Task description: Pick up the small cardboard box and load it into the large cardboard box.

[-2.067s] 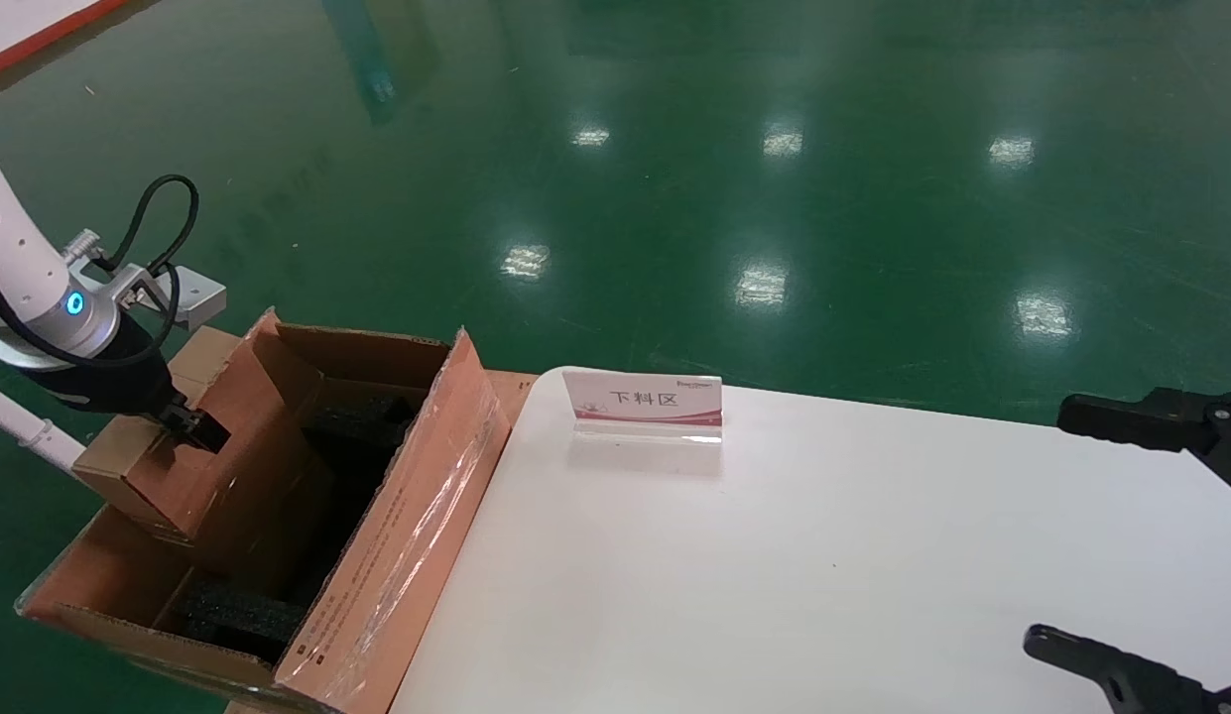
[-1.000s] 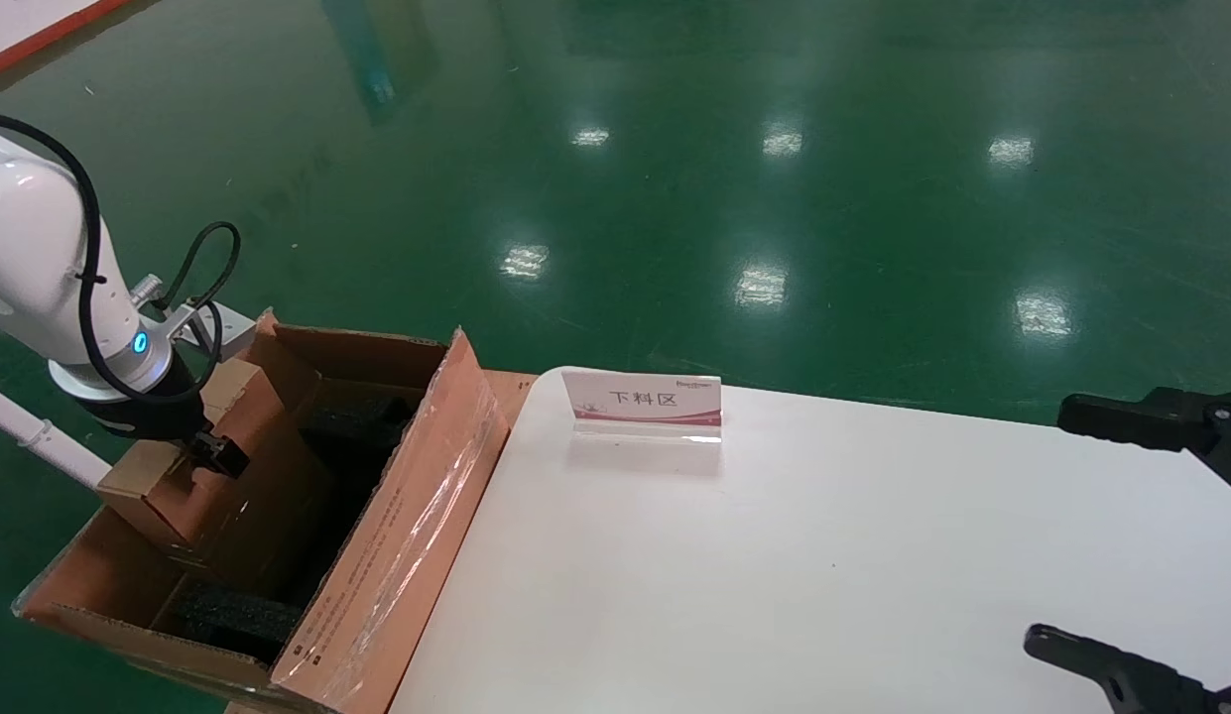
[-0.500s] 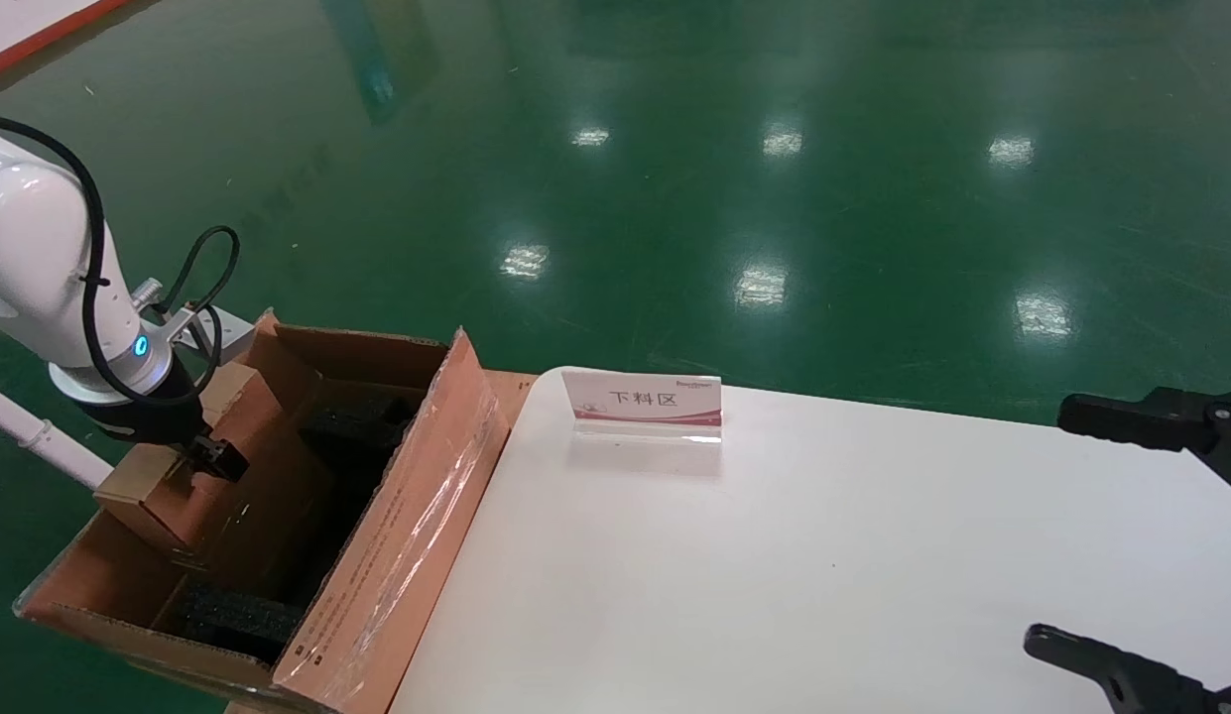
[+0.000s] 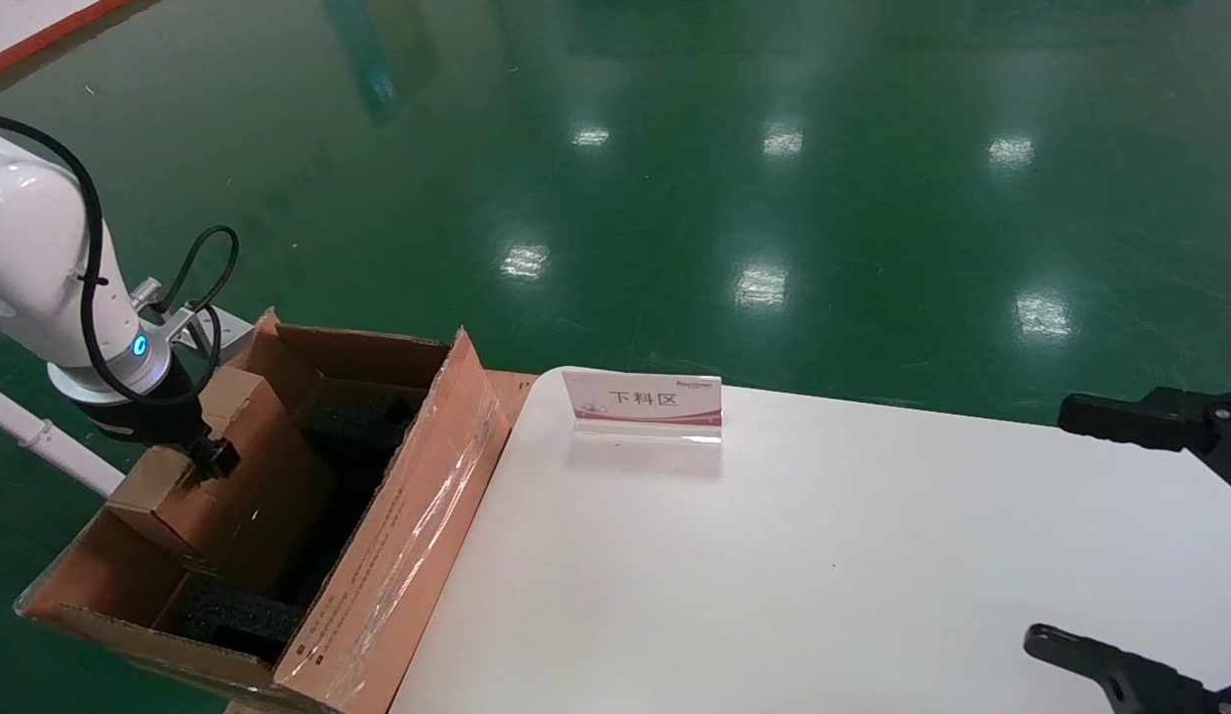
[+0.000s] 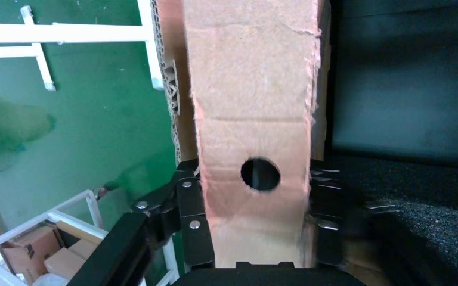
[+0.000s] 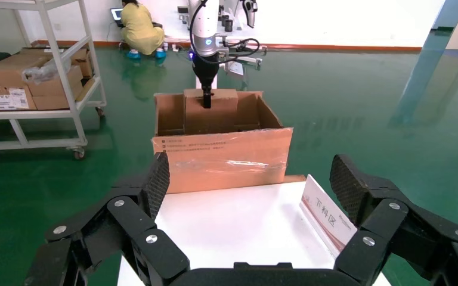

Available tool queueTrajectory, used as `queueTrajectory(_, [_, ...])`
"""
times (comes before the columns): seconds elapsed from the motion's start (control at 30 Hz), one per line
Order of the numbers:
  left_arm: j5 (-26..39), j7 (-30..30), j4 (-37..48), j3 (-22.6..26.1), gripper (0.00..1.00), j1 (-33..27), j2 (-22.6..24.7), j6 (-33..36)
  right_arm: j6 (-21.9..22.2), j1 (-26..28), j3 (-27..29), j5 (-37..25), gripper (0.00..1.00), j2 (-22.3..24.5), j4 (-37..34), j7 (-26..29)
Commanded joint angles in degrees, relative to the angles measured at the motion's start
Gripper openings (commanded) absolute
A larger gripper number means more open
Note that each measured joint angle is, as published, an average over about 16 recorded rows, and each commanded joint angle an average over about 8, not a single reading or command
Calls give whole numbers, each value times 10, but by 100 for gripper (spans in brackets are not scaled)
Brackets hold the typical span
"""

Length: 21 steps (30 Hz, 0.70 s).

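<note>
**Q:** Where is the small cardboard box (image 4: 193, 466)?

**A:** It is being let go by the left gripper (image 4: 210, 458), partly down inside the open top of the large cardboard box (image 4: 397, 555), against that carton's far-left wall. Its top still stands above the rim. In the left wrist view the jaws are opening on both sides of the small cardboard box (image 5: 253, 149), just beside the round hole (image 5: 260, 174) in its flap.

**Q:** What else is inside the large carton?

**A:** Black foam blocks (image 4: 233, 617) lie on its bottom, one at the near end and one at the far end. The tall flap facing the bench (image 4: 823, 555) is covered in shiny clear tape and carries small print.

**Q:** And the right arm?

**A:** The right gripper (image 6: 250, 199) hangs over the bench's right side, well apart from both cartons, jaws spread wide and holding nothing. A white and red sign (image 4: 643, 405) stands at the bench's far edge, near the large carton.

**Q:** The setting?

**A:** A glossy green floor (image 4: 675, 149); the right wrist view shows a white shelf cart (image 6: 42, 77) loaded with cartons and a crouching person in yellow (image 6: 137, 30) beyond.
</note>
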Motion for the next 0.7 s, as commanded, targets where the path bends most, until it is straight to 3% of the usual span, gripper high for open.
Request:
queueTrajectory(0.03, [0, 0, 0, 0, 100, 0, 0, 0, 0, 0, 0, 0, 100, 0, 0, 0])
queueTrajectory(0.7, [9, 5, -24, -3, 100, -14, 0, -12, 0, 0, 0, 0, 100, 0, 0, 0])
